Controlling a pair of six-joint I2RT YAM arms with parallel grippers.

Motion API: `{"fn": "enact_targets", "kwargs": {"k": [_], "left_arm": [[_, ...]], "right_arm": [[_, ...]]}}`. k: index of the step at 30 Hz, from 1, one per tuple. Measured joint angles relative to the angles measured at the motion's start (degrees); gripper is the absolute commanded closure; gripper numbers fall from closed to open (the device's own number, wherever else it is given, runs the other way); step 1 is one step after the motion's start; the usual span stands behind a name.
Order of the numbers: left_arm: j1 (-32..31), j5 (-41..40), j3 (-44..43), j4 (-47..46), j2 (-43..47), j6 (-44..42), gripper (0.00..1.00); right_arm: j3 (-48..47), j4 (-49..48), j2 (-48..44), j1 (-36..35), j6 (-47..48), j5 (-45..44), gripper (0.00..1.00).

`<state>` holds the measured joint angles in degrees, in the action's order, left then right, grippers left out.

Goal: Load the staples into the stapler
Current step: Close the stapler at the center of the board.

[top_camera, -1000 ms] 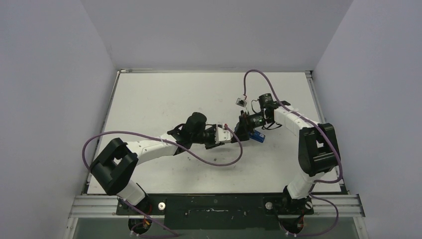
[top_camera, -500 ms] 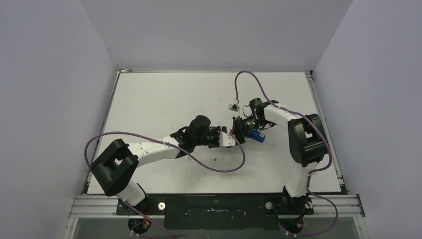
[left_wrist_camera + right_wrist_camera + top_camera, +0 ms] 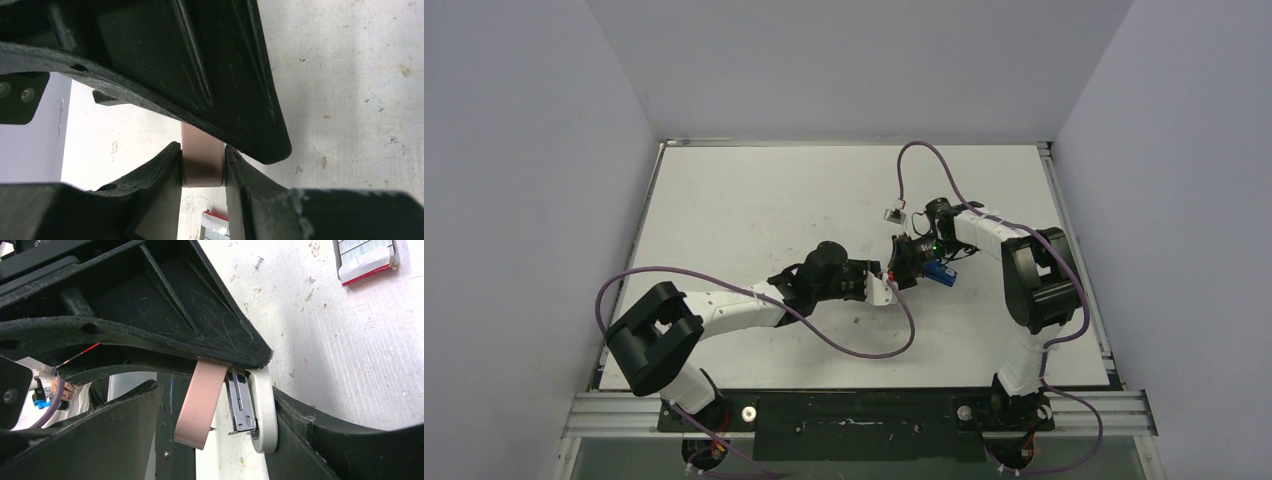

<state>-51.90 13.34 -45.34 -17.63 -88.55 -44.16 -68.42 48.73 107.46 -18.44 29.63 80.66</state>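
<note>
Stapler (image 3: 940,273) was held up off the white surface (image 3: 744,200), between the two pincers. From that wrist cam the right pincer was still open around the stapler, and closing. A silvery metal part (image 3: 241,402) with a white plastic piece (image 3: 263,412) beside it was in between the black fingers, next to a pink strip (image 3: 200,407), and there was a clear gap between that strip and the left-hand finger. I honestly couldn't tell what the pink strip was. The staples (image 3: 361,245) were lying in their red-and-white box (image 3: 367,262) flat on the surface, apart from the stapler, with the grey strips showing at the open end. The left pincer (image 3: 872,284) was just beside the right one, tips close together, and the box showed just past its fingers in the left wrist cam. That pincer was squeezed almost fully closed, with only a small pink block (image 3: 202,162) sandwiched in there, touching the black fingers on both sides. The surface was pretty scuffed and speckled around all of it.
</note>
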Motion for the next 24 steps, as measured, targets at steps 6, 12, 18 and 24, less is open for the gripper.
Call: {"fn": "enact_targets", "kwargs": {"k": [6,12,18,24], "left_arm": [[-0.2,-0.1,0.2,-0.6,0.0,0.0,1.00],[-0.1,-0.3,0.7,-1.7,0.4,0.0,1.00],[-0.2,0.3,1.4,-1.8,0.4,0.0,1.00],[0.3,1.3,1.4,-1.6,0.4,0.0,1.00]], "right_arm": [[0.0,-0.2,0.2,0.1,0.0,-0.3,0.74],[1.0,-4.7,0.4,0.7,-2.9,-0.9,0.95],[6.8,-15.3,-2.1,0.7,-11.5,0.2,0.83],[6.9,-17.8,-2.7,1.1,-15.6,0.6,0.01]]}}
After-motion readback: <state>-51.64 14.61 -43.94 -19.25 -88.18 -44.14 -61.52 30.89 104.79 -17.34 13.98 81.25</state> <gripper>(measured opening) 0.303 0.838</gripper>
